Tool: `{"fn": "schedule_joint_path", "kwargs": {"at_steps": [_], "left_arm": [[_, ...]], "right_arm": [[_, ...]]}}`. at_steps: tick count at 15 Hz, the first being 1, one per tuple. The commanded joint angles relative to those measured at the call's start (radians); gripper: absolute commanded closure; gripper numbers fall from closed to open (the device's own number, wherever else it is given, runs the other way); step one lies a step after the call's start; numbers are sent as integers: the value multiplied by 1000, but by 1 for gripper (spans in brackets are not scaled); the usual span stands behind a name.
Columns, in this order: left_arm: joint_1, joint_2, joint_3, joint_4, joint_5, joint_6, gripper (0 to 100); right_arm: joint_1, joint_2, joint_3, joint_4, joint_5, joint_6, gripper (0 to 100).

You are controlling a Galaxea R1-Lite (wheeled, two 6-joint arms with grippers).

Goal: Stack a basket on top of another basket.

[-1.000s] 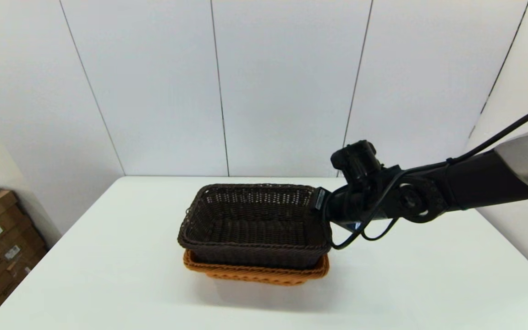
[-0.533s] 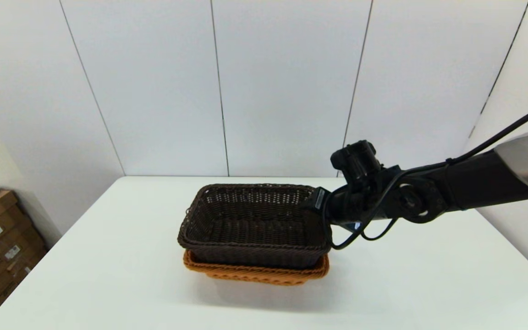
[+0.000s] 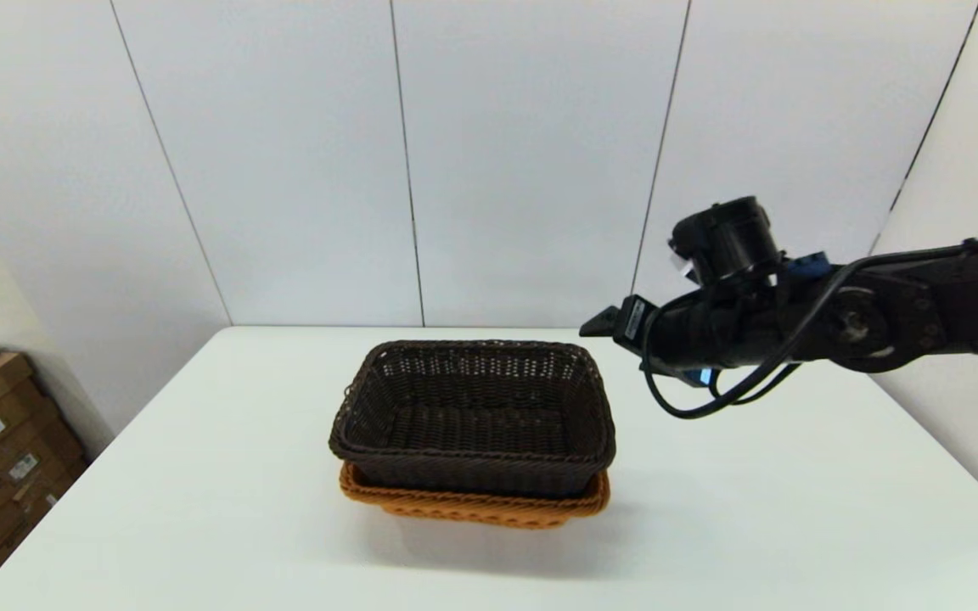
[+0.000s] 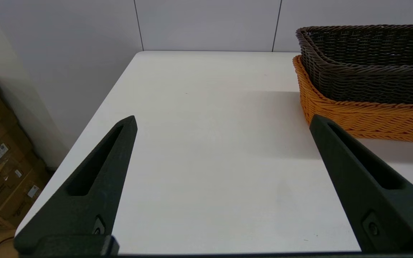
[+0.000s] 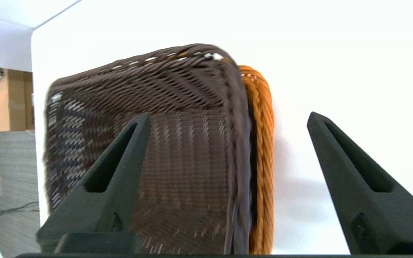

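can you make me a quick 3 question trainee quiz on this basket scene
1. True or false: the dark brown basket sits nested in the orange-tan basket.
2. Which tool is raised beside the stack's right end? A) left tool B) right tool
3. Fill in: the right tool's fingers are ____ and hold nothing.

Key: 1 true. 2 B; the left tool is left of the baskets over the white table. 3 open.
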Motion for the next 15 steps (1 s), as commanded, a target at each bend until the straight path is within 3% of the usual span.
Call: {"fn": "schedule_joint_path", "kwargs": {"at_steps": [1,3,7,10,14,15], "left_arm": [[0,0,0,0,1,0,0],[0,0,0,0,1,0,0],[0,0,0,0,1,0,0],[0,0,0,0,1,0,0],[0,0,0,0,1,0,0],[0,0,0,0,1,0,0]], "right_arm": [[5,-270,114,88,-97,-122,0],[6,-385,232,89,-176,-213,0],[3,-681,489,100,-331,-302,0],[-4,-912,627,138,-354,-322,0],[-10,-1196,693,309,-356,-337,0],[-46,-1248,700,362,-356,-348,0]]}}
